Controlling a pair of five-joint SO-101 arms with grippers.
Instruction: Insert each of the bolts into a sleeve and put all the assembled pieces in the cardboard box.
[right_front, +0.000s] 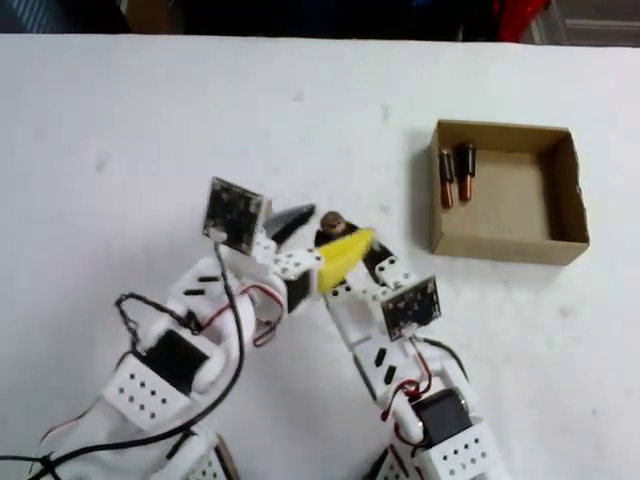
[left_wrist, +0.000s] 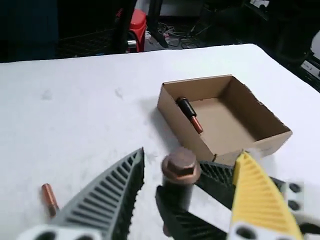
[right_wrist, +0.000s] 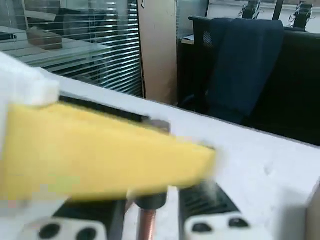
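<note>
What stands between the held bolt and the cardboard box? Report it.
Nothing on the table; but the open left pincer straddles the bolt, its yellow finger on the cardboard box side.

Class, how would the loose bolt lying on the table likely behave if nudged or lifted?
The bolt lies on its side with a round shaft, so a sideways nudge would probably roll it. Its copper-coloured metal looks stiff and fairly heavy for its size.

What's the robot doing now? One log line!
right tool: holding sleeved bolt | left tool: open beside it | cardboard box: two pieces inside | loose bolt: on table
</note>
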